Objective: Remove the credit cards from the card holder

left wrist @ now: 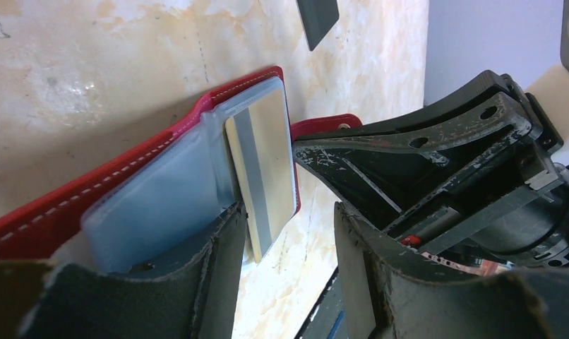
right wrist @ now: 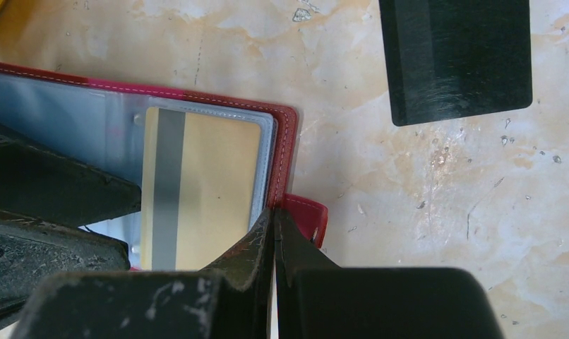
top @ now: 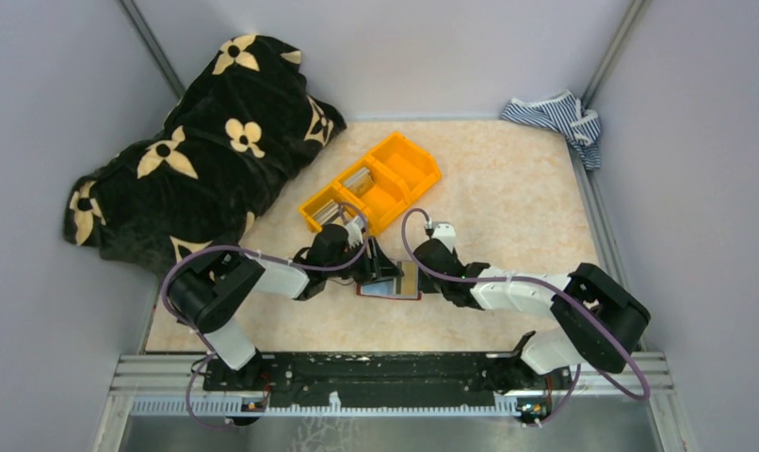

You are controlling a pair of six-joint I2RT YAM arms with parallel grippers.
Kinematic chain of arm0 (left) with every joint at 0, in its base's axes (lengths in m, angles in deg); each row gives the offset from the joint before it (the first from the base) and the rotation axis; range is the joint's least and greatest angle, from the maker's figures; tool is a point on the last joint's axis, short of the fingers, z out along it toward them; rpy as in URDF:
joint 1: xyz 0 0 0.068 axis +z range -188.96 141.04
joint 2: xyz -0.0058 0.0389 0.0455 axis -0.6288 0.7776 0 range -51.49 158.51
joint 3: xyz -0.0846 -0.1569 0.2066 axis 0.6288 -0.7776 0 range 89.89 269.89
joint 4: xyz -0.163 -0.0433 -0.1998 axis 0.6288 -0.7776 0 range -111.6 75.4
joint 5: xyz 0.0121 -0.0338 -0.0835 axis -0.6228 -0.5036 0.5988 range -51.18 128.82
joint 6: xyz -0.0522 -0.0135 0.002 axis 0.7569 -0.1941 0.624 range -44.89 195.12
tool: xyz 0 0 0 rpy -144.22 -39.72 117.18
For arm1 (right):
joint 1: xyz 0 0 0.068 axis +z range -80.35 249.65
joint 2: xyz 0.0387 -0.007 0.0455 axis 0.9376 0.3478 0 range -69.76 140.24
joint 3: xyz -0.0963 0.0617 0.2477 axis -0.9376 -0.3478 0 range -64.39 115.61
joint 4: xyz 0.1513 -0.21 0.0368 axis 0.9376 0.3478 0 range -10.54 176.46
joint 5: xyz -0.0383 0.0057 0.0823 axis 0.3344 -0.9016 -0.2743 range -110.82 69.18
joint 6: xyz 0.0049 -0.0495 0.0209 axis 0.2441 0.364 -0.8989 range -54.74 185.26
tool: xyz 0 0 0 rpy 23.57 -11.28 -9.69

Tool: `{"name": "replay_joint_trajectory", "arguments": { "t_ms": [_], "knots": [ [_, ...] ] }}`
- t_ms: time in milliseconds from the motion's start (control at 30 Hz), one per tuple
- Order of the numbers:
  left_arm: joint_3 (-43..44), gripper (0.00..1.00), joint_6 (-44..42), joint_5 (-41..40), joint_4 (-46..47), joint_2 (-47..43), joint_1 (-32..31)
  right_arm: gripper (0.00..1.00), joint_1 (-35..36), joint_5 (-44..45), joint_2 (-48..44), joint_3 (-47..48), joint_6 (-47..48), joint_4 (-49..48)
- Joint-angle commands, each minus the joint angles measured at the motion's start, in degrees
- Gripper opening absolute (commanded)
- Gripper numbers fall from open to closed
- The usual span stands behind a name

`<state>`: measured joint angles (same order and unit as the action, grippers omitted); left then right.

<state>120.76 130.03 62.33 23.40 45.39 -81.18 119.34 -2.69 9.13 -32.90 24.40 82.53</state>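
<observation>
One dark card (right wrist: 457, 60) lies out beside the card holder (right wrist: 290, 141). A beige card (right wrist: 211, 176) sits partly pocketed. The left gripper (left wrist: 285, 222) has its jaws released around that card's end, while the right gripper (right wrist: 273, 222), clenched empty, presses the holder's edge.

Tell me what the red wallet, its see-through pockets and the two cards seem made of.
The card holder: probably leather or imitation leather, matte red, with pale stitching along the edge. The pockets: soft clear plastic, faintly blue and glossy. The beige card: stiff plastic, smooth, with a grey stripe. The dark card on the table: likely plastic too, black with fine scuffs.
</observation>
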Motion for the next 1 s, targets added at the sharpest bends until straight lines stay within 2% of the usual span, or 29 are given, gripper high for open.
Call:
{"name": "replay_joint_trajectory", "arguments": {
  "t_ms": [0, 333, 700, 967],
  "knots": [
    [-0.30, 0.54, 2.26, 3.76, 6.87, 1.67, -0.32, 0.00, -0.05, -2.32, 1.99, -1.34, -0.14, -0.08],
    [-0.85, 0.54, 2.94, 4.96, 9.88, 2.43, -0.24, 0.00, -0.11, -2.79, 2.73, -1.59, -0.10, -0.56],
    [-1.04, 0.54, 7.48, 9.14, 18.80, 6.50, -0.23, 0.00, -0.08, -2.89, 3.05, -1.41, -0.14, -0.62],
    [-0.39, 0.54, 6.51, 8.99, 16.81, 7.35, -0.23, 0.00, -0.10, -3.14, 3.32, -1.10, 0.24, -0.97]
  ]
}}
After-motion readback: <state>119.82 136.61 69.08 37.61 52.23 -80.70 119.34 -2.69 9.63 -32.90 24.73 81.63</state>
